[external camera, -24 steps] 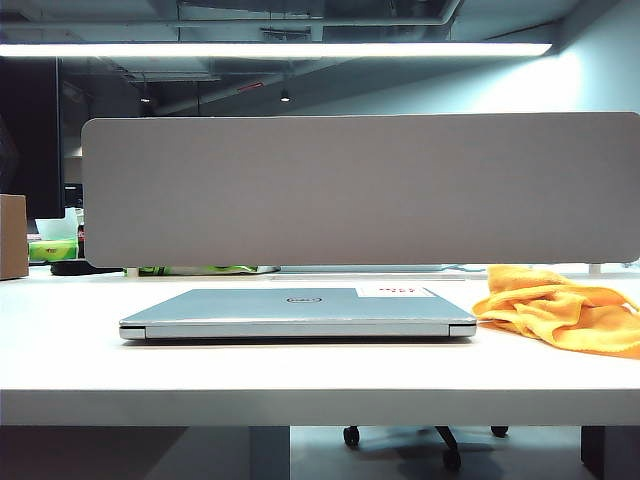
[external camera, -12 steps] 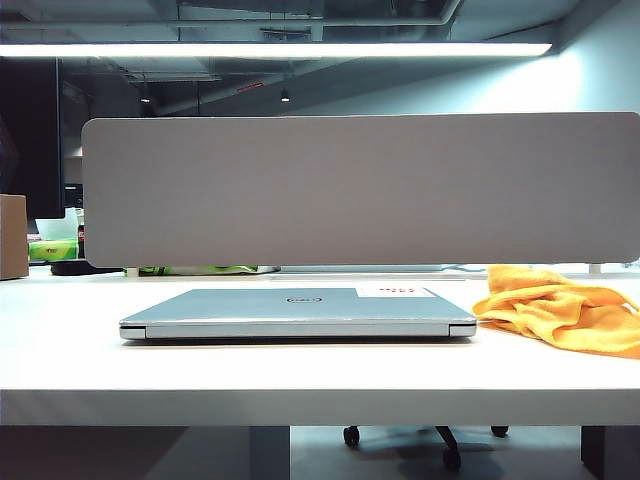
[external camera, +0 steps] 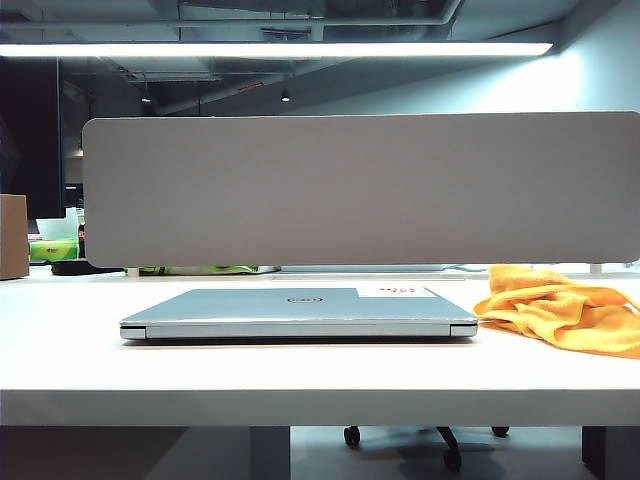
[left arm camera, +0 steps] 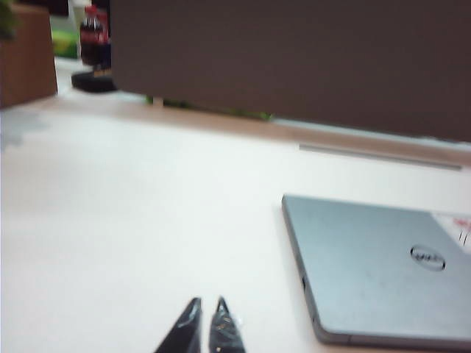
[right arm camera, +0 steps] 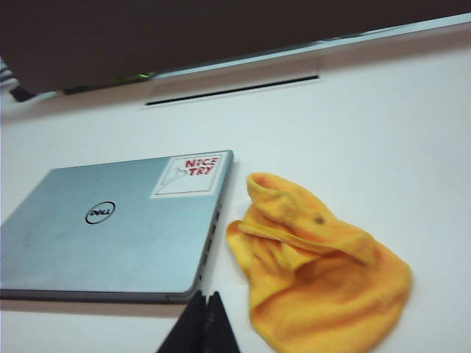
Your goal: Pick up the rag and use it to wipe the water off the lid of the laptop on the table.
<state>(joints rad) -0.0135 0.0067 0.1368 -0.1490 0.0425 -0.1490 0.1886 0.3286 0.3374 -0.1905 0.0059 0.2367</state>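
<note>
Nothing begun yet — rag unheld, lid unwiped.

The left gripper (left arm camera: 205,312), tips drawn nearly together and empty, is held over bare table (external camera: 60,330) left of the closed laptop (external camera: 297,313). Its lid (right arm camera: 110,220) lies flat; no water can be made out. The right gripper (right arm camera: 204,305), shut and empty, is poised between laptop and rag (right arm camera: 316,265) — the rag bunched just right of the laptop.
</note>
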